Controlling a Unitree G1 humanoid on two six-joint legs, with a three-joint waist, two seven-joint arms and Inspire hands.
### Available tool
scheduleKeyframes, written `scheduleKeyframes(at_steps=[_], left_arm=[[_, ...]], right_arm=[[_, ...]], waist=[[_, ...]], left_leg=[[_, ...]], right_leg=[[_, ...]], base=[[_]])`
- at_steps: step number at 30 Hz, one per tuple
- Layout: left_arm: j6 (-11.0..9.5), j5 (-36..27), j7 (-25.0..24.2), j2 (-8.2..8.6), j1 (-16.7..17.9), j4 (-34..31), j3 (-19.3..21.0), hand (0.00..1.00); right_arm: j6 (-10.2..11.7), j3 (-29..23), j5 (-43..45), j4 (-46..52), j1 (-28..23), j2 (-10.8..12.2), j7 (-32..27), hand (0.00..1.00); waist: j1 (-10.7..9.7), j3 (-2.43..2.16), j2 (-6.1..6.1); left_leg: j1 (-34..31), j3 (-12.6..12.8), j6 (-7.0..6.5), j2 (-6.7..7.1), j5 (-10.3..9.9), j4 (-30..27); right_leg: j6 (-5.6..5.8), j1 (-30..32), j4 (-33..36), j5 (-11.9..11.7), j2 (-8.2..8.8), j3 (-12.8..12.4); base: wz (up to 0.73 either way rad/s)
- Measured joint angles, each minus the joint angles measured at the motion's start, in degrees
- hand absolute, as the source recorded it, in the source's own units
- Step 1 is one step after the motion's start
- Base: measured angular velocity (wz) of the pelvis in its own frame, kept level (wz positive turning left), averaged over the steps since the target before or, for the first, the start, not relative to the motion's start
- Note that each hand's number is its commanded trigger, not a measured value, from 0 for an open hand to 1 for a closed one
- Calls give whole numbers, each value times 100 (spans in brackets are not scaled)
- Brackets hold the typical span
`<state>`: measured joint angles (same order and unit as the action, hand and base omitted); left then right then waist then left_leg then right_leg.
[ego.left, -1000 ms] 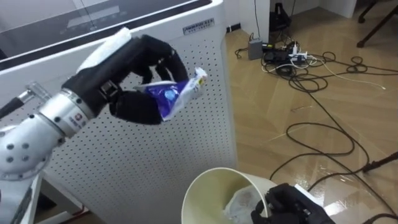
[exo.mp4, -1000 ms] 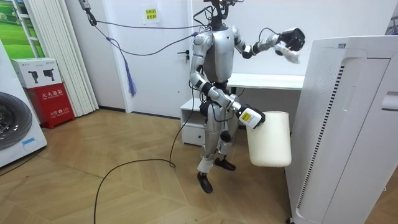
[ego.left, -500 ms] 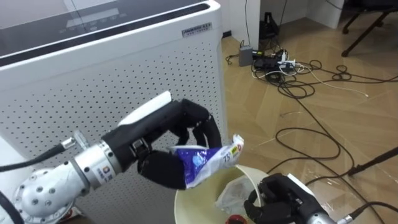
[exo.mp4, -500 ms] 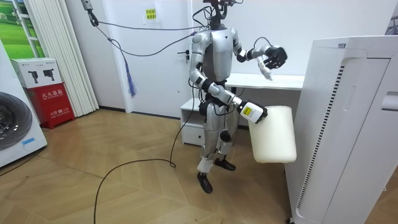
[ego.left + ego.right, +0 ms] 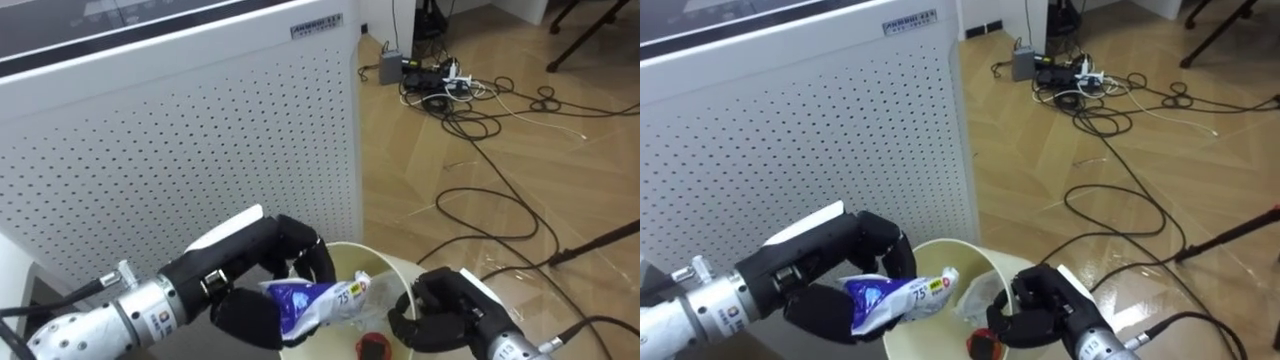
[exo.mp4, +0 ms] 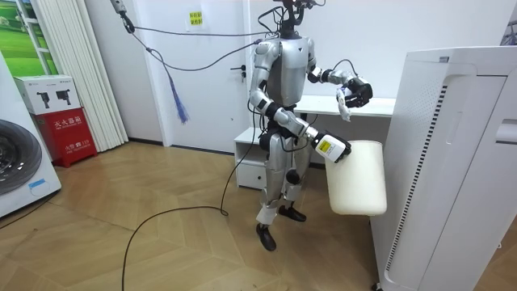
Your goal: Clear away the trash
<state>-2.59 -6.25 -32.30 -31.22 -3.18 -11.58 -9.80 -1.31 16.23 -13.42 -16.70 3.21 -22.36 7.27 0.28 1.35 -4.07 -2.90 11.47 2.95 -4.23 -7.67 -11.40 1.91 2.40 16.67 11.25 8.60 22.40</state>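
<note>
Lowered from beside the cabinet's top, the black left hand (image 5: 250,300) now sits at the mouth of the cream round plastic bin (image 5: 385,262), fingers and thumb curled round the crumpled blue-and-white plastic wrapper (image 5: 318,300), which hangs over the opening, apparently for release. The black right hand (image 5: 440,308) clamps the bin's rim, holding it raised to shorten the drop; a small red item (image 5: 372,347) lies inside. Behind stands the white perforated metal cabinet (image 5: 200,140); farther off, black cables (image 5: 480,110) sprawl across the wooden floor (image 5: 560,170)
</note>
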Motion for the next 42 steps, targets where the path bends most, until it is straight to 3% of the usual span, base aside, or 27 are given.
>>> scheduleKeyframes(at_steps=[1, 2, 3, 4, 5, 20, 26, 33, 42], left_arm=[[0, 50, -2, 14, 2, 1, 0, 100], [0, 92, -2, 37, 25, 3, 0, 93], [0, 92, -2, 42, 48, 3, 0, 76], [0, 92, -2, 42, 53, 4, 0, 33], [0, 92, -2, 42, 53, 6, 0, 0], [-1, 91, 17, 74, 58, 31, 0, 0], [-59, 90, 94, 300, 43, 23, 0, 0], [-246, 151, 208, 538, -12, 13, 4, 0], [-291, 199, 361, 645, -15, 12, 5, 0]], right_arm=[[0, -6, 1, 14, 0, 0, 8, 100], [0, -7, 0, 49, 0, -2, 39, 100], [0, -5, -3, 97, 0, -2, 69, 100], [0, -5, -4, 127, 0, -6, 95, 100], [0, -5, -4, 176, 0, -11, 134, 100], [0, 53, -7, 308, 0, -4, 216, 100], [46, 159, -6, 306, -1, 8, 210, 100], [50, 288, 1, 213, -9, 12, 214, 100], [74, 287, 1, 169, -10, 33, 164, 100]], waist=[[0, 0, 0], [-8, -1, -2], [-18, -3, -5], [-23, -4, -7], [-27, -6, -11], [15, -44, -74], [7, -42, -70], [14, 6, 2], [10, 28, 38]], left_leg=[[-2, 0, 0, 0, 0, 0], [-2, 0, 0, -1, 0, -1], [-5, 1, 0, -5, 0, -5], [-7, 1, 0, -7, 0, -6], [-11, 1, 0, -9, 0, -12], [33, 13, 0, -10, 0, -17], [61, 17, 0, -12, 0, -8], [61, 14, 0, -13, 0, -12], [45, 21, 0, -15, 0, -10]], right_leg=[[0, 3, -1, 0, 0, -2], [0, 4, -4, 0, -3, -8], [0, 3, -5, 0, -7, -7], [0, 3, -6, 0, -9, -6], [-1, 3, -7, -1, -12, -6], [-3, -28, -8, -5, -18, -25], [-3, -56, -9, -5, -21, -22], [-2, -62, -6, -5, -18, -19], [-2, -26, -8, -5, -27, -50]], base=[[0], [0], [0], [0], [0], [0], [-1], [0], [0]])
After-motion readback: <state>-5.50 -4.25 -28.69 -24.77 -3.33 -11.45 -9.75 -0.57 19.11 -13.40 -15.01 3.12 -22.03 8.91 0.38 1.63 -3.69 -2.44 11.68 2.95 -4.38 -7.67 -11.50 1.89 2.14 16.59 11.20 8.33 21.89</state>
